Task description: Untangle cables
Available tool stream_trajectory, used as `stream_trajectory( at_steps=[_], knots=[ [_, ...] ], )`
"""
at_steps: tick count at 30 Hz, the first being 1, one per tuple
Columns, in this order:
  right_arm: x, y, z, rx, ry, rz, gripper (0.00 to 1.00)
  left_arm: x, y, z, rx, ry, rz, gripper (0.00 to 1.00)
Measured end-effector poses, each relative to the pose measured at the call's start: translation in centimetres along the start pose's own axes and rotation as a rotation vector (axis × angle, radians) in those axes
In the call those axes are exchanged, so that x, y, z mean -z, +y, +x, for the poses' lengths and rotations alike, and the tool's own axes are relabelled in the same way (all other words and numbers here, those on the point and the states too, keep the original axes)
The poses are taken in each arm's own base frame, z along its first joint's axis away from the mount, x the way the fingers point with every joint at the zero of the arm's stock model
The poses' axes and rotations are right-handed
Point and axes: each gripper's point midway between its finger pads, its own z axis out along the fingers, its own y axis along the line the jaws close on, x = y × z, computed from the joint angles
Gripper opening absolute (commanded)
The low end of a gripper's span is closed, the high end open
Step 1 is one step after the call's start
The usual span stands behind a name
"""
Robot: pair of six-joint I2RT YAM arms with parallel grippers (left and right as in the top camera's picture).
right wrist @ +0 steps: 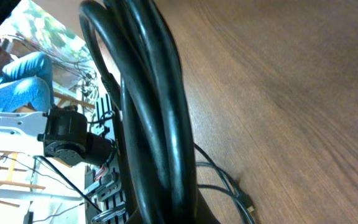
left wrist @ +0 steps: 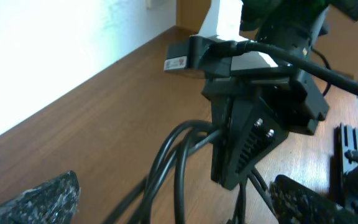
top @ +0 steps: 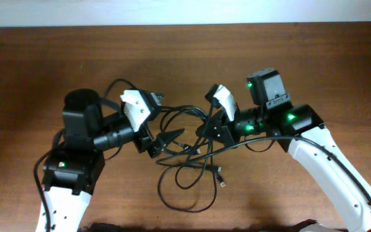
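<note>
The cables [top: 187, 161] are thin black cords tangled at the table's middle, with one wide loop [top: 184, 196] trailing toward the front and small plugs [top: 222, 174] at loose ends. My right gripper [top: 206, 131] is shut on a bunch of the strands from the right. In the right wrist view those strands [right wrist: 157, 106] fill the frame close up, and a plug [right wrist: 247, 204] lies on the wood. My left gripper [top: 168, 143] stands wide open just left of the tangle. In the left wrist view cords [left wrist: 182, 155] run between its spread fingers [left wrist: 48, 199] without being pinched, and the right gripper [left wrist: 247, 140] faces it.
The brown wooden table [top: 314, 58] reaches to a pale wall at the back. Thicker black wires [top: 118, 87] run along both arms. The two arms' grippers flank the tangle.
</note>
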Motion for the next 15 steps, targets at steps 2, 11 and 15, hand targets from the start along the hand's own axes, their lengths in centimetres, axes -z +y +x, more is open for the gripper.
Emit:
stream_trajectory(
  at_steps=[2,11,15],
  knots=[
    [-0.8,0.6,0.5,-0.006,0.032,0.000,0.04,-1.0,0.2,0.7,-0.011,0.034,-0.010,0.99],
    [-2.5,2.2,1.8,0.022,0.102,-0.001,0.04,-1.8,0.9,2.4,0.014,0.103,-0.036,0.91],
    [-2.5,2.2,1.9,0.086,0.106,-0.004,0.04,-1.5,0.0,4.5,0.088,0.182,-0.012,0.70]
  ],
)
